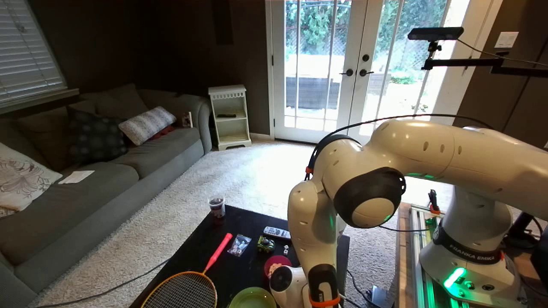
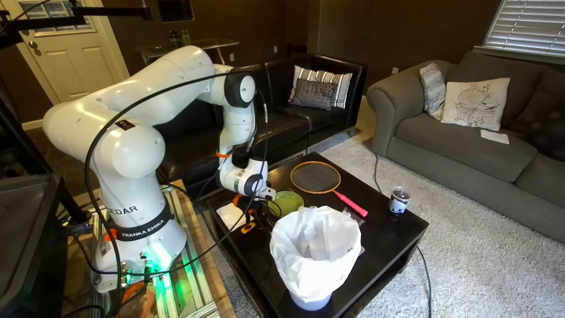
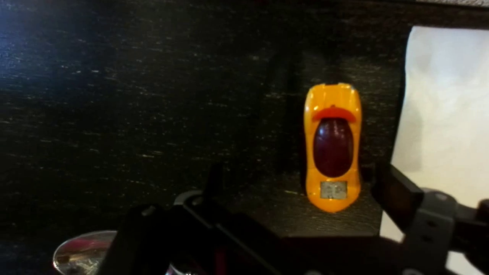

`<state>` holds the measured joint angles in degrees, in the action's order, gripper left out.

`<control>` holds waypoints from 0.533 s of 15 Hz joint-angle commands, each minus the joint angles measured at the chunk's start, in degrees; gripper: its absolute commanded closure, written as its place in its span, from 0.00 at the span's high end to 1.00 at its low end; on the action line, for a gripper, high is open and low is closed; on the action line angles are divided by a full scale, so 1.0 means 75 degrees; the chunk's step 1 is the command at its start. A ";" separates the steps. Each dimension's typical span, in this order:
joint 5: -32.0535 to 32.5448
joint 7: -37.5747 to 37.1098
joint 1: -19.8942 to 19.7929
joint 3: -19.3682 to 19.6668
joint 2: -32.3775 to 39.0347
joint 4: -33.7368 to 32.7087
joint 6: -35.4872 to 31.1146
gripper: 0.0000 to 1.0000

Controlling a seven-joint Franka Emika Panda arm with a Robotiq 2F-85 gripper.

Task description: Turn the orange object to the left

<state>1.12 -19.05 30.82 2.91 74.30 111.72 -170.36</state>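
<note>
The orange object is an orange-yellow toy car [image 3: 332,191] with a dark oval top and a red strip. It lies on the dark table beside a white sheet and stands lengthwise, up and down, in the wrist view. It also shows in an exterior view [image 2: 248,228], near the table edge. My gripper [image 3: 304,185] is open, with its fingers apart on either side of the car's lower end. The right finger is closer to the car; nothing is held. In an exterior view the dark gripper [image 2: 261,217] is low over the table beside the car, partly hidden by cables.
A white sheet [image 3: 450,114] lies right of the car. A green bowl [image 2: 286,203], a racket [image 2: 315,178] and a lined white bucket [image 2: 315,260] stand nearby. A cup [image 2: 399,199], pink bowl [image 1: 280,259] and remote [image 1: 277,232] are farther off. A shiny rounded item [image 3: 84,252] shows lower left.
</note>
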 commanded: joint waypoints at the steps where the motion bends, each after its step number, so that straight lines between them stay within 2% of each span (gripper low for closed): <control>1: -0.0150 0.0116 0.0032 0.0021 -0.0003 0.0060 -0.0062 0.71; 8: -0.0130 0.0177 -0.0020 -0.0060 -0.0073 0.0113 0.0080 0.22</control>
<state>1.12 -19.05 30.82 2.90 74.22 111.84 -170.35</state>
